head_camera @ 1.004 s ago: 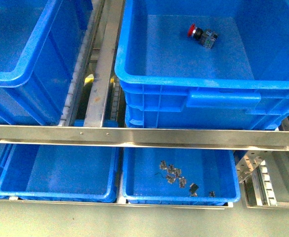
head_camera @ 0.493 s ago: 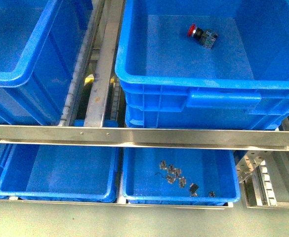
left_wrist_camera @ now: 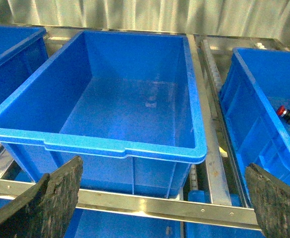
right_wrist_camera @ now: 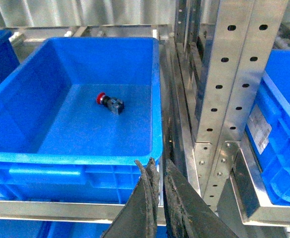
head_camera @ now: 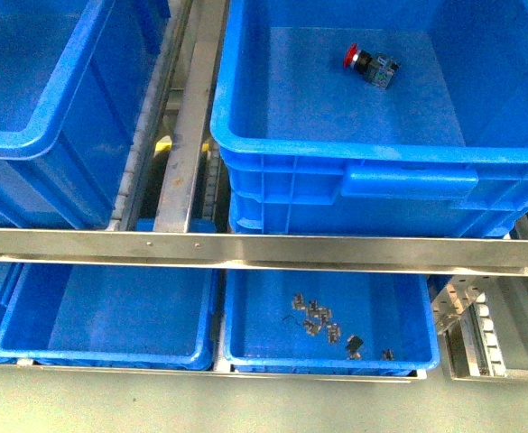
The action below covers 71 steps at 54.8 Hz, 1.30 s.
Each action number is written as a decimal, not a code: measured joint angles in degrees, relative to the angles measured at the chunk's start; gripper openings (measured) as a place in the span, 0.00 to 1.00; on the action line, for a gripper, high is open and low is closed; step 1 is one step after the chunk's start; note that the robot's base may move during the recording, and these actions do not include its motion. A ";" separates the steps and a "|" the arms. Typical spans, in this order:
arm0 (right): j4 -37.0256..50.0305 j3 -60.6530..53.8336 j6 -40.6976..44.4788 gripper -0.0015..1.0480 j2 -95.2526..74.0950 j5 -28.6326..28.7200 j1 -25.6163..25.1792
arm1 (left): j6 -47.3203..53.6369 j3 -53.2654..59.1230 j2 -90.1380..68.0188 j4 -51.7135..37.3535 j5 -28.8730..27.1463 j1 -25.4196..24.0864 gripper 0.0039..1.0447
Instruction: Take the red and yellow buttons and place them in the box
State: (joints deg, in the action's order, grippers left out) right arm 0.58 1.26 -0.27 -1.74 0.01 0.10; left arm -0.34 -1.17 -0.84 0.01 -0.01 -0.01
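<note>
Filling the upper right of the front view, the box [head_camera: 336, 149] already holds the red button [head_camera: 370, 61], which lies on its side near the frame's top. No yellow button can be made out for certain. The left gripper [left_wrist_camera: 163, 163] gapes wide and empty; the right gripper [right_wrist_camera: 158, 166] is pinched nearly closed on nothing. The button looks like light, rigid plastic. Its domed cap would probably slip, so the squarish black-grey body seems the safer hold.
</note>
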 joint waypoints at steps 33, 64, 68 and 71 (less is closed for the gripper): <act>-0.52 0.00 0.11 0.94 1.49 -0.33 -0.02 | 0.07 0.00 0.00 0.00 0.22 0.00 0.93; -0.61 0.00 0.11 0.94 1.53 -0.15 -0.02 | 0.09 0.00 0.00 0.07 0.04 0.00 0.93; -0.66 0.00 0.09 0.94 1.51 -0.15 0.00 | 0.07 0.00 0.00 0.02 0.04 0.00 0.93; -0.66 0.00 0.11 0.94 1.53 -0.13 -0.02 | 0.09 0.00 0.00 0.02 0.02 0.00 0.93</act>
State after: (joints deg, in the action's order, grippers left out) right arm -0.08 1.26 -0.16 -0.21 -0.12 0.08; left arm -0.25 -1.17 -0.84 0.03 0.01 -0.01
